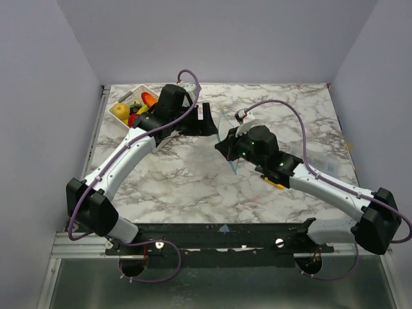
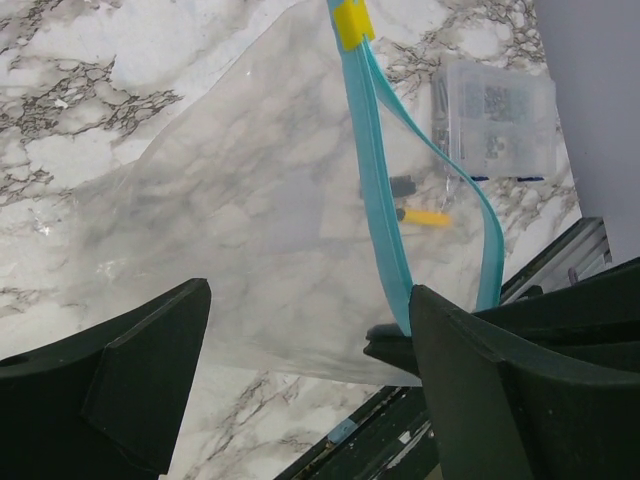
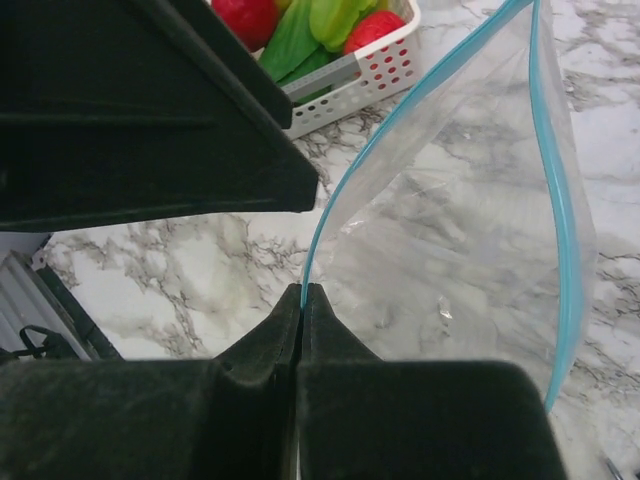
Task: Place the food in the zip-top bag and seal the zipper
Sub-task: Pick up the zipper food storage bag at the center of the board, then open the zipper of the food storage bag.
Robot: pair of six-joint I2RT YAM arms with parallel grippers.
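The zip-top bag [image 2: 230, 210] hangs upright over the marble, its mouth slightly parted. Its teal zipper [image 2: 385, 230] carries a yellow slider [image 2: 352, 25]. My right gripper [image 3: 303, 290] is shut on one lip of the zipper [image 3: 330, 210]; the other lip [image 3: 565, 230] bows away. In the top view the right gripper [image 1: 226, 151] holds the bag [image 1: 226, 129] at mid-table. My left gripper [image 2: 310, 290] is open, fingers wide apart beside the bag, its right finger close to the teal strip. The food [image 1: 135, 109] lies in a white basket [image 3: 350, 75], red and green pieces [image 3: 300, 40] showing.
A smaller clear bag with a dark-blue edge [image 2: 495, 115] and a yellow-and-black pen [image 2: 425, 215] lie on the marble to the right of the hanging bag. The white basket [image 1: 119, 109] sits at the back left corner. The table's front rail [image 2: 560, 260] is near.
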